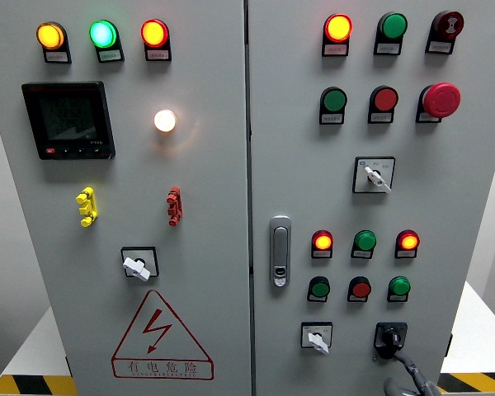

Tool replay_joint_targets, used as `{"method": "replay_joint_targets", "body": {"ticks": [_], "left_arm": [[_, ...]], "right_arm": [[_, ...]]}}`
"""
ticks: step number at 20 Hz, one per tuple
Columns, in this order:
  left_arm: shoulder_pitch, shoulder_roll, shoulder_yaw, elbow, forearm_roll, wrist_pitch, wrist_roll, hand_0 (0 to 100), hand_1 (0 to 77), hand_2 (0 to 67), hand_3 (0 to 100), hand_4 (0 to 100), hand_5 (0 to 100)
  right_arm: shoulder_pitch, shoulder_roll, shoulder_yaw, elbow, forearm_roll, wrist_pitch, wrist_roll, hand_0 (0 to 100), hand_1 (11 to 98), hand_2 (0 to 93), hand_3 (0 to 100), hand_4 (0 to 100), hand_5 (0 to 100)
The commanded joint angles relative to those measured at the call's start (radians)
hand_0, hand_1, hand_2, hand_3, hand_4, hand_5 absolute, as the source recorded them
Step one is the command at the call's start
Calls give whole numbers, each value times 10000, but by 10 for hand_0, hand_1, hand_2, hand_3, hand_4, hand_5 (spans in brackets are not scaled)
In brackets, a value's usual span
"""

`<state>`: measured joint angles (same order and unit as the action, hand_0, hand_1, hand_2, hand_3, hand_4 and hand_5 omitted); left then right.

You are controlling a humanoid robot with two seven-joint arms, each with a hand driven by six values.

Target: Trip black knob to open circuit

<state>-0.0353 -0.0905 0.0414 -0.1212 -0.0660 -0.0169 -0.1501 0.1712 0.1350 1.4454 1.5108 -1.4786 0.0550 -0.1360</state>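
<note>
- The black knob (389,336) sits on a square black plate near the bottom edge of the right cabinet door (470,190), toward that door's lower right corner.
- A hand (410,373) rises from the bottom edge just below the knob; its grey fingers (403,359) reach up to the knob's lower side and appear to touch it.
- Only the top of this hand shows, so whether the fingers have closed around the knob cannot be told; nor can the side its arm enters from be made out.
- Just left of the black knob, on the same door, is a white rotary switch (317,337) with its lever pointing down and right.
- Above these stand two rows of three small lamps; in the upper row the left red lamp (322,241) and the right red lamp (407,241) glow, with a green lamp (364,241) between them.
- A metal door handle (280,251) is set at the right door's left edge, beside the seam between the doors.
- A red mushroom button (441,100) sits near the right door's upper right corner.
- On the left cabinet door (206,165), a triangular warning sign (159,334) with a lightning bolt lies near the bottom edge, and a black digital meter (68,120) sits near the upper left.
</note>
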Motion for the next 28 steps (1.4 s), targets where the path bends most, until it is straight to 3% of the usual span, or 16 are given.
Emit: {"method": "replay_joint_targets", "body": {"ticks": [1, 28], "left_arm": [[0, 0, 0, 0, 0, 0, -2, 0, 32, 128, 214, 66, 16], [0, 0, 0, 0, 0, 0, -2, 0, 33, 128, 214, 66, 16]], "right_arm": [[7, 0, -19, 17, -1, 2, -5, 862, 457, 63, 945, 1000, 1000], [53, 0, -295, 217, 290, -75, -266, 877, 448, 62, 958, 1000, 1000]]}}
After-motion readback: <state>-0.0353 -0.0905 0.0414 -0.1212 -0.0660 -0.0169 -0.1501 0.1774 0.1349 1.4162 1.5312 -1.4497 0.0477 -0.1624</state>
